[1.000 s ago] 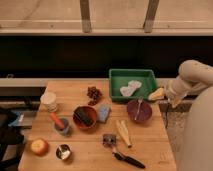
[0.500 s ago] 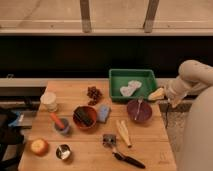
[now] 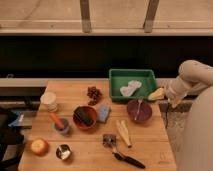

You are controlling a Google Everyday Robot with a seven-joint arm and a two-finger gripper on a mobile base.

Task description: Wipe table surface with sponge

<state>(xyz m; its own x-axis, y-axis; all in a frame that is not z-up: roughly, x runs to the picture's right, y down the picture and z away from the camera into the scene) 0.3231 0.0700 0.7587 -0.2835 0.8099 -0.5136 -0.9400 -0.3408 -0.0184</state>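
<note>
Far left of the frame there's some dark and blue clutter [image 3: 11, 125] hanging off the edge of the wooden table [image 3: 155, 142], can't really make out what it is. On the table itself, upper left is a white stack of something round [image 3: 48, 100], and down in the lower left corner sits an orange-ish round fruit [image 3: 39, 146] with a small shiny metal cup [image 3: 63, 151] just beside it. Above those is a grey bowl [image 3: 65, 129] with an orange-handled thing [image 3: 55, 120] sticking out of it, then an orange bowl [image 3: 76, 116] with something dark inside. The blue sponge [image 3: 104, 113] lies flat right against the right side of that orange bowl, roughly mid-table, with a dark reddish clump [image 3: 93, 94] just above it. Lower middle there's a pale yellow strip [image 3: 123, 132] and a black-handled tool [image 3: 124, 158] near the front edge. Upper right is a green tray [image 3: 115, 82] holding some white stuff [image 3: 130, 89], and just below it a purple bowl [image 3: 145, 115] with a utensil in it. The gripper [image 3: 157, 93] hangs at the right edge of the tray, off to the right of the purple bowl and well apart from the sponge; honestly can't tell if it's open or closed.
</note>
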